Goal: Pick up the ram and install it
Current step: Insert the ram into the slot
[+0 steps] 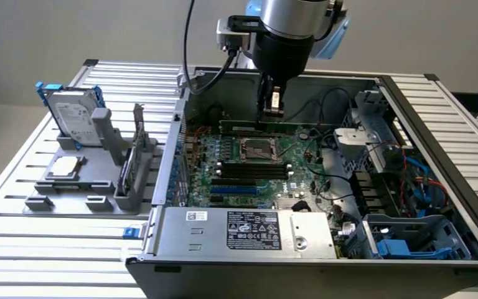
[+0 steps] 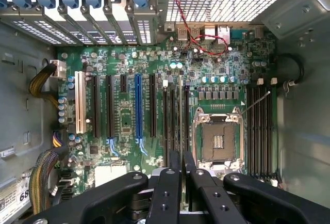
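The exterior view is looking down obliquely from farther off; the wrist view is facing straight down, close, both sharing the motherboard (image 1: 301, 146).

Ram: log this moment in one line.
phase: install | gripper: shut on ram | place: inside case, over memory slots beside CPU socket | seated: cannot tell

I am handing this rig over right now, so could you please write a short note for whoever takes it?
Gripper: shut on the memory stick, inside the open computer case.
Memory stick: upright on edge at a slot beside the processor socket.
Done: stick picked up and brought to the motherboard.
Left: seating cannot be confirmed; the gripper has not let go.
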